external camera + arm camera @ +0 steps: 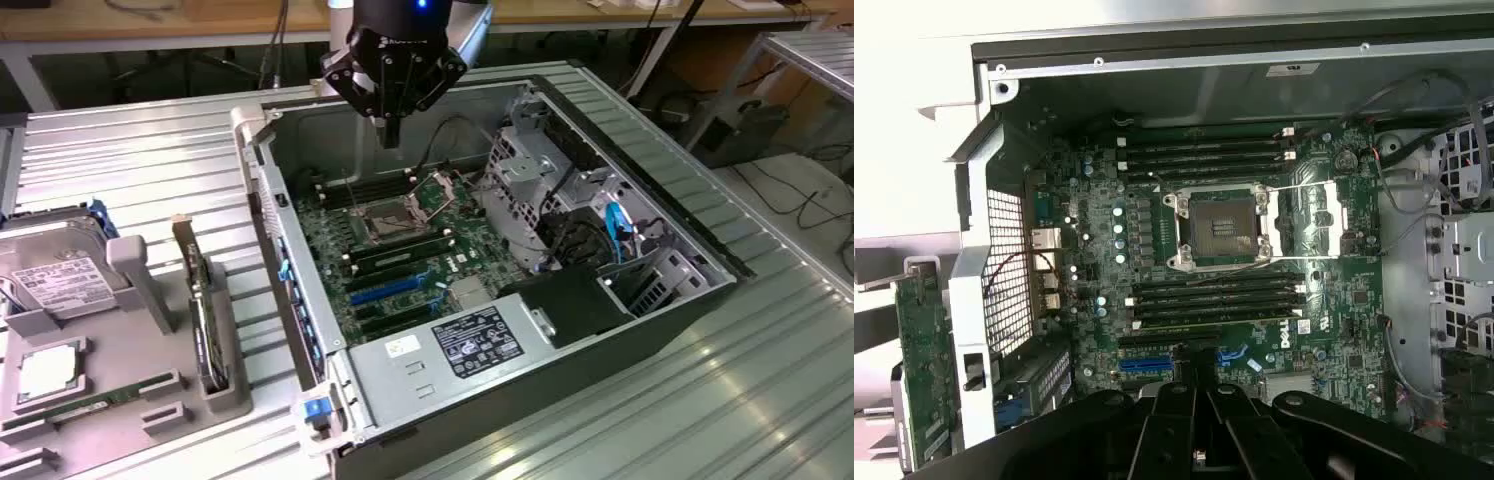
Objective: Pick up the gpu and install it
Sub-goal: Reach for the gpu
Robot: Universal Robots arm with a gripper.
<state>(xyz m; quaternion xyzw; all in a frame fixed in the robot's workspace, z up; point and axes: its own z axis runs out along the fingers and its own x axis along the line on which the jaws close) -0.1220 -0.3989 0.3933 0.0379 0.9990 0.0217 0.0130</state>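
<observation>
The pincer [390,135] hangs over the open computer case [274,220], high above the motherboard [441,255] and close to the empty chip socket [394,215]. Its two fingers are squeezed tight together, and there is nothing between them.

The gpu [203,320] is not in the case. It sits outside it, just past the case's long side wall on the exterior view's left, standing up on its thin edge in a slot of the grey holder [127,345]. So the gpu is off to the side of the pincer and a good way lower down, with that wall between them. The card's long side runs almost the same way as the wall, so it lies alongside the case and does not point at it. I think this matters most: the card shows the pincer its thin top edge, not its flat face.

From here the gpu looks like a skinny dark strip with green along it. A pale metal piece sticks up at the end nearer the pincer. I cannot see its round fan. A hard drive [54,280] with a white label sits farther from the case, on the same holder.
</observation>
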